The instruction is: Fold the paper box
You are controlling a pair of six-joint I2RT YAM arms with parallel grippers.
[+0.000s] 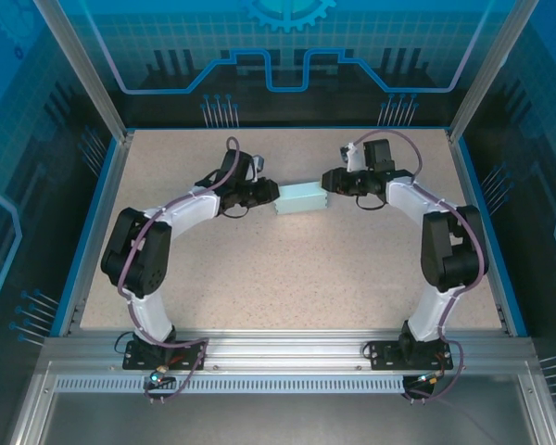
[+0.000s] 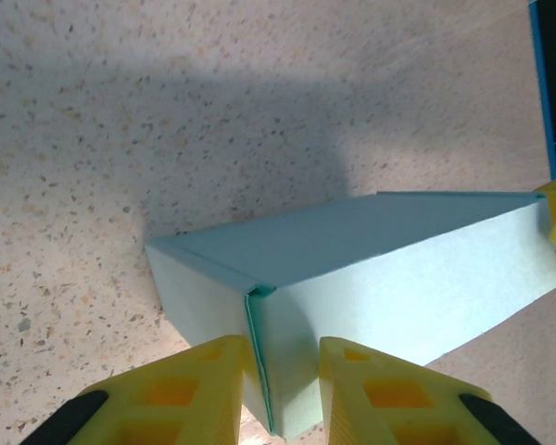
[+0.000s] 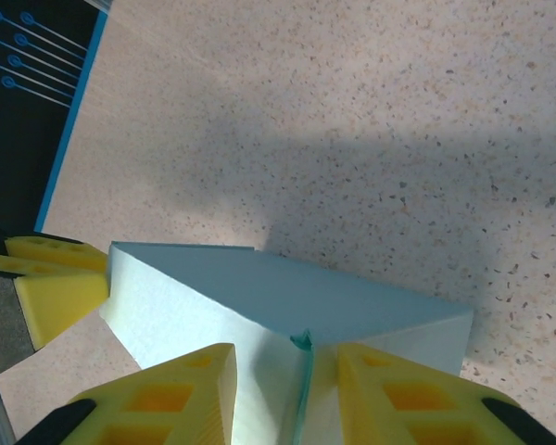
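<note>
The paper box (image 1: 299,197) is a closed pale cyan block held up above mid-table between my two grippers. My left gripper (image 1: 271,194) holds its left end. In the left wrist view the yellow fingers (image 2: 204,380) straddle a vertical corner seam of the paper box (image 2: 398,269), and the left gripper (image 2: 283,345) is shut on that corner. My right gripper (image 1: 326,182) holds the opposite end. In the right wrist view the right gripper (image 3: 285,352) is shut on the corner seam of the paper box (image 3: 287,292). Each wrist view also catches the other gripper's yellow finger at the box's far end.
The speckled beige table (image 1: 287,269) is ringed by a blue rim (image 1: 83,241) and aluminium posts at the back corners. Both arms arc inward from their bases at the near edge, leaving open tabletop in front of the box.
</note>
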